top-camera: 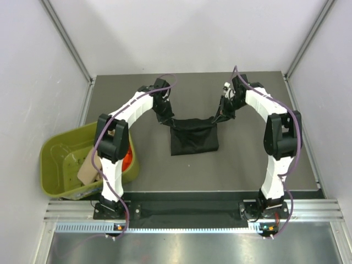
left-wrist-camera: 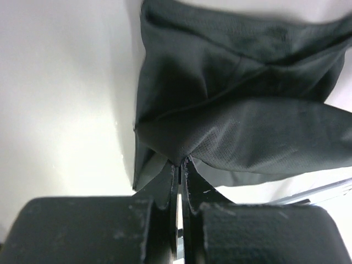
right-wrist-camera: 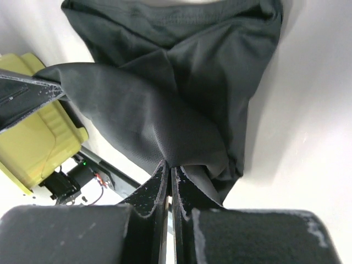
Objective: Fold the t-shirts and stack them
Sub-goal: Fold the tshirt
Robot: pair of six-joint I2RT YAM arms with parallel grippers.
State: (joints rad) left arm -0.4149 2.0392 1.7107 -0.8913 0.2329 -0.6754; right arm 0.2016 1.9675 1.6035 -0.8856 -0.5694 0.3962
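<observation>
The left gripper (left-wrist-camera: pixel 180 164) and the right gripper (right-wrist-camera: pixel 169 165) are each pinched closed on a far corner of the black t-shirt (top-camera: pixel 193 140), whose near part lies at the middle of the table (top-camera: pixel 253 165). Each bite seems thin, perhaps only one layer, so pulling apart could slip a corner free and spoil the fold.

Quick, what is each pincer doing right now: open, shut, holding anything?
Left pincer: shut on a corner of the black t-shirt.
Right pincer: shut on another corner of the black t-shirt.

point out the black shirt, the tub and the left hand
black shirt (top-camera: pixel 193 142): top view, middle of the cloth
tub (top-camera: pixel 63 162): top view, bare inner floor
left hand (left-wrist-camera: pixel 180 163): left wrist view, between fingertips pinching the shirt
</observation>
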